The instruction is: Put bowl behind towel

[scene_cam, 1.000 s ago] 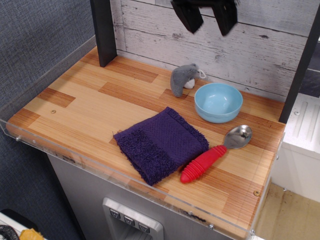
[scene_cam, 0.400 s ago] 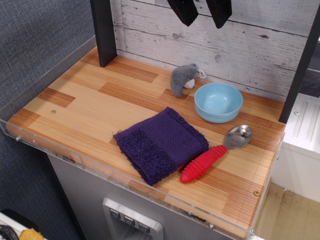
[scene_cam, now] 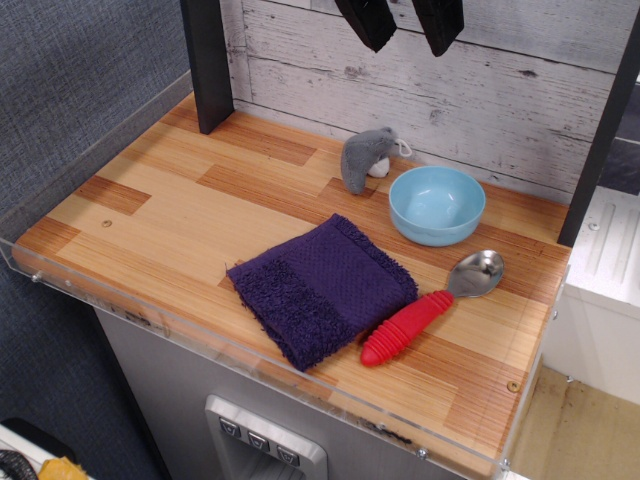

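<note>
The light-blue bowl (scene_cam: 437, 204) sits upright on the wooden table at the back right, near the plank wall. The dark purple towel (scene_cam: 322, 287) lies flat near the table's front edge, to the front left of the bowl and apart from it. My gripper (scene_cam: 405, 38) hangs at the top of the view, high above the table and above the bowl's left side. Its two black fingers (scene_cam: 367, 22) are spread apart and hold nothing.
A small grey plush toy (scene_cam: 364, 157) stands just left of the bowl. A steel spoon with a red handle (scene_cam: 428, 310) lies right of the towel. A black post (scene_cam: 208, 62) stands at the back left. A clear rim (scene_cam: 240, 352) edges the table.
The gripper has risen slightly and shifted a little left since a second ago; it has been still for the last half second. The objects have not moved.
</note>
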`<state>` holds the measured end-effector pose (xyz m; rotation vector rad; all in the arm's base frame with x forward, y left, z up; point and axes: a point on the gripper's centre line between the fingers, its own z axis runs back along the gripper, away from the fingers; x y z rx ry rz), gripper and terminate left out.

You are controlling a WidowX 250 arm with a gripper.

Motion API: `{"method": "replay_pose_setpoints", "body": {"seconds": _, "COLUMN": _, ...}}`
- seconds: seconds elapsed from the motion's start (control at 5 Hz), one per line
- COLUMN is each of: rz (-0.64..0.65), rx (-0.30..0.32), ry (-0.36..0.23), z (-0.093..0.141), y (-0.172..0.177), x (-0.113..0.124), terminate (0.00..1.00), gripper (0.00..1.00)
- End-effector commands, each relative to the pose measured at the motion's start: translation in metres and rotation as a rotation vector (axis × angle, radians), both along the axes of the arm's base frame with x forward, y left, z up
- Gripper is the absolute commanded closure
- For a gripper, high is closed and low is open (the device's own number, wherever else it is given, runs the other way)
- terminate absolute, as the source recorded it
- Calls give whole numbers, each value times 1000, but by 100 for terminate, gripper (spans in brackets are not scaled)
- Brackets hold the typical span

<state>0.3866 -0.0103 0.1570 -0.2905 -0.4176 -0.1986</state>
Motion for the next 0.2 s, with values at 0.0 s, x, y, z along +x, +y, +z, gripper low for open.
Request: {"method": "replay_pose_setpoints", "body": {"seconds": 0.0, "rz": -1, "rx": 7, "ry": -66, "z": 20, "y": 1, "x": -9, "terminate": 100, "gripper": 0}}
